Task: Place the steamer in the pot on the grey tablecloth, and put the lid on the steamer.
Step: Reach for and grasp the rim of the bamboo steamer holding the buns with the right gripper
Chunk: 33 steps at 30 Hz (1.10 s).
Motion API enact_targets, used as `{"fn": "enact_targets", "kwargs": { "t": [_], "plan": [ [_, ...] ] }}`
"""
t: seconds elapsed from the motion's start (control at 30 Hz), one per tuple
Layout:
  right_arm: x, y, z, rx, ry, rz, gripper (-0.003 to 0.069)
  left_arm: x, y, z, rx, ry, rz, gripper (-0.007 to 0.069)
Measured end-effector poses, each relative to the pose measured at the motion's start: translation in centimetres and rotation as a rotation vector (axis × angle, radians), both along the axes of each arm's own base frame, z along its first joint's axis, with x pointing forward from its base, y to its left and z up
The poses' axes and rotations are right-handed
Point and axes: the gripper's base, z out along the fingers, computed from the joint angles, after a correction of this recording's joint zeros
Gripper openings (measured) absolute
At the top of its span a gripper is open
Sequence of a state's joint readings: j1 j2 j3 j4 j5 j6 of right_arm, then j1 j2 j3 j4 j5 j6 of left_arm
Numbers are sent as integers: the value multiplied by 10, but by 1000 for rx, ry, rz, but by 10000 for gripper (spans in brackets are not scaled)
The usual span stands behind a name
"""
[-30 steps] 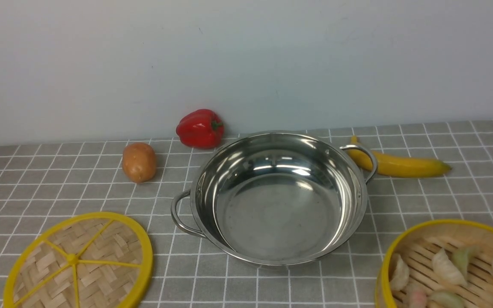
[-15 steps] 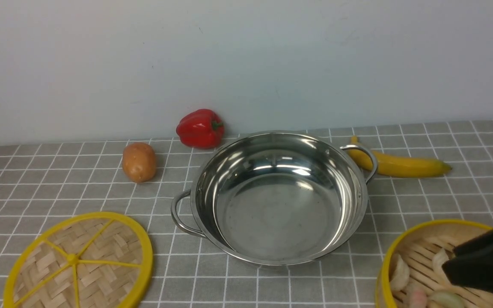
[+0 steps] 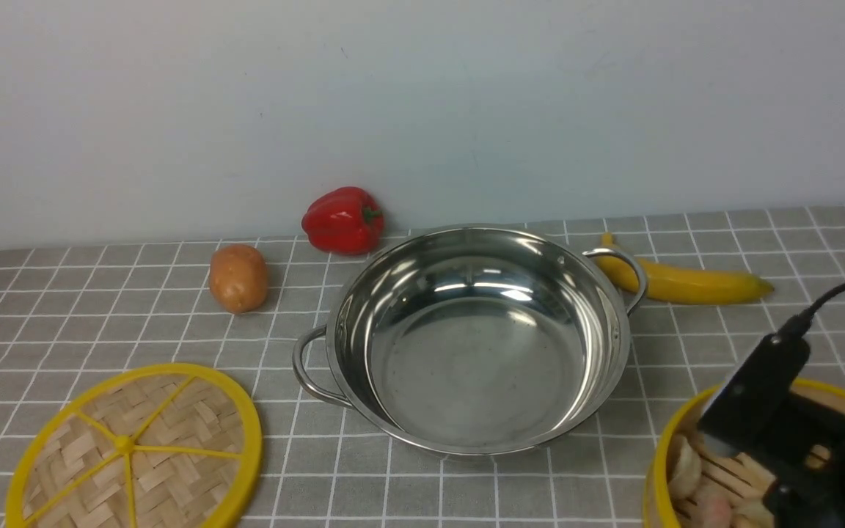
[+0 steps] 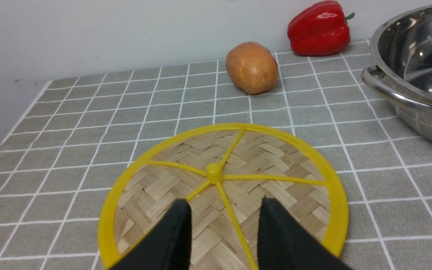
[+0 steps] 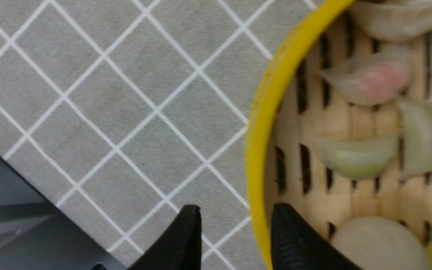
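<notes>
The right arm has swung farther in over the steamer. The left gripper (image 4: 225, 217), fingers apart, has the lid (image 3: 133, 447) before it. The empty pot (image 3: 477, 352) sits between the two grippers. The right gripper (image 5: 236, 217) has parted fingers near the rim of the food-filled steamer (image 3: 661, 477).
</notes>
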<state>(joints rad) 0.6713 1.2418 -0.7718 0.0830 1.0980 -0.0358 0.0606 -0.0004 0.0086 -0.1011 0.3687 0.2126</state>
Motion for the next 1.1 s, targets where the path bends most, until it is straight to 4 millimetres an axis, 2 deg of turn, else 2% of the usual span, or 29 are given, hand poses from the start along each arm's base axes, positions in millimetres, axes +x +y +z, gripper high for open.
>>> {"fn": "enact_targets", "kwargs": {
  "t": [0.23, 0.47, 0.8, 1.1],
  "plan": [
    [13, 11, -19, -36, 11, -40, 329, 0, 0, 0, 0, 0, 0, 243],
    [21, 14, -29, -58, -13, -25, 336, 0, 0, 0, 0, 0, 0, 243],
    [30, 21, -57, -134, 62, -12, 336, 0, 0, 0, 0, 0, 0, 243],
    [31, 23, -59, -119, 62, -11, 311, 0, 0, 0, 0, 0, 0, 243]
  ]
}}
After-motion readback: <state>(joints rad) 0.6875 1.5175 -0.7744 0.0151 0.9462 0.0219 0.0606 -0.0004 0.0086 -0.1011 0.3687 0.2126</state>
